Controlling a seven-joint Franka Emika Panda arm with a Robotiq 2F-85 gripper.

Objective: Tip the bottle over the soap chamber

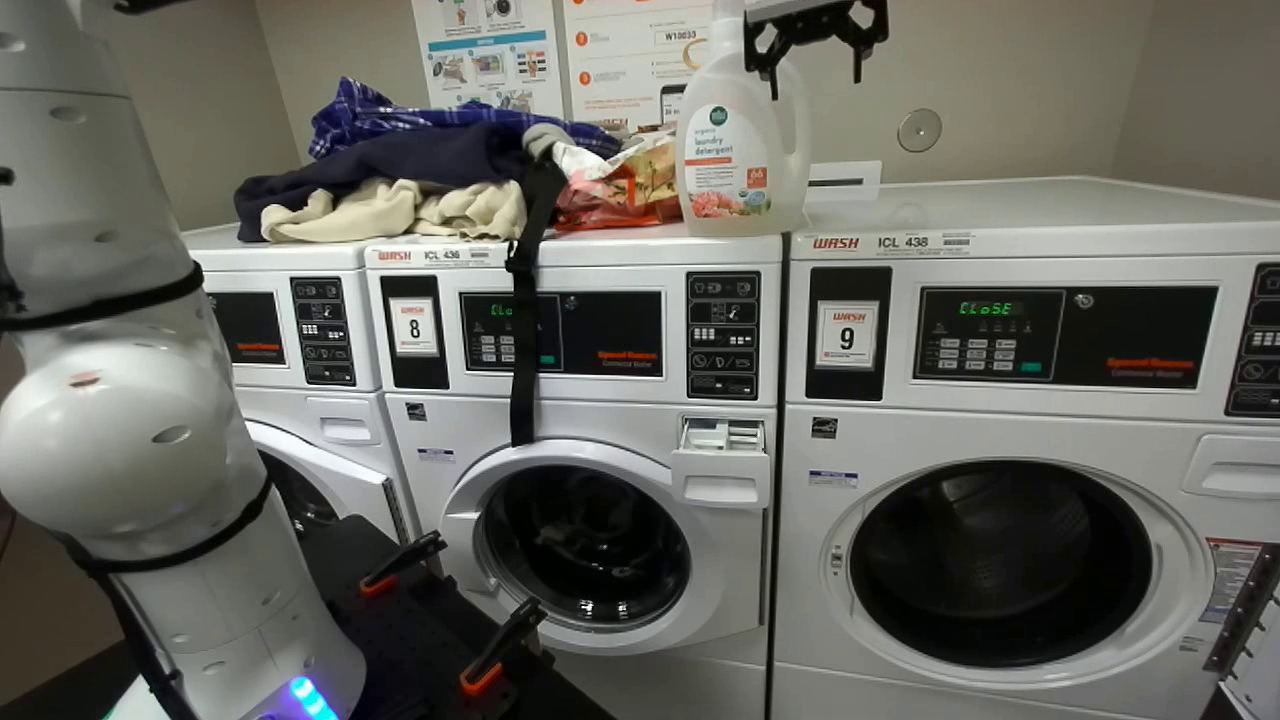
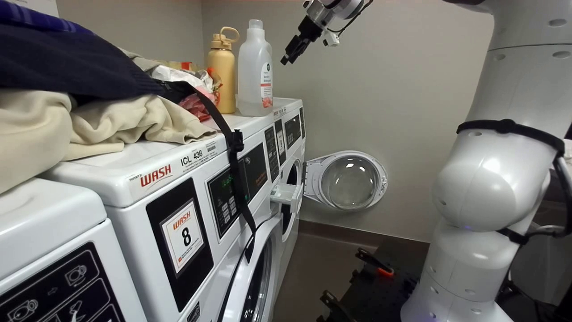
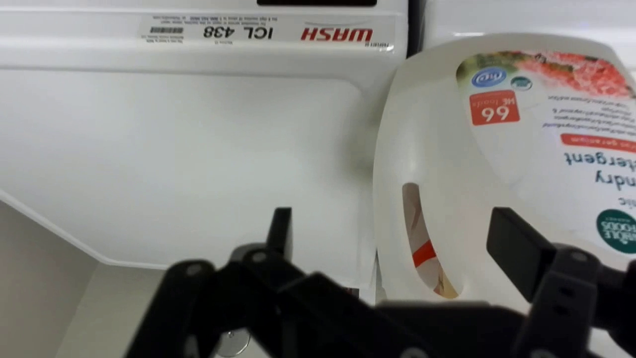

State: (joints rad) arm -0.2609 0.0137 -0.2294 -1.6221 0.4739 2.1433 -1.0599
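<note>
The bottle, a white detergent jug with a printed label and side handle, stands upright on top of washer 8 in both exterior views (image 1: 735, 165) (image 2: 254, 74). It fills the right of the wrist view (image 3: 442, 144). The soap chamber (image 2: 286, 194) is an open drawer (image 1: 722, 475) on washer 8's front, below the bottle. My gripper is open and empty in both exterior views (image 1: 815, 88) (image 2: 286, 60). It is apart from the bottle, at about its upper height. In the wrist view, the handle lies between the open fingers (image 3: 390, 223), farther off.
A clothes pile (image 1: 400, 170) and bags (image 1: 625, 185) lie beside the bottle. A yellow flask (image 2: 222, 74) stands behind it. A black strap (image 1: 527, 340) hangs over washer 8's front. A round washer door (image 2: 351, 180) stands open. Washer 9 (image 1: 1000, 245) adjoins.
</note>
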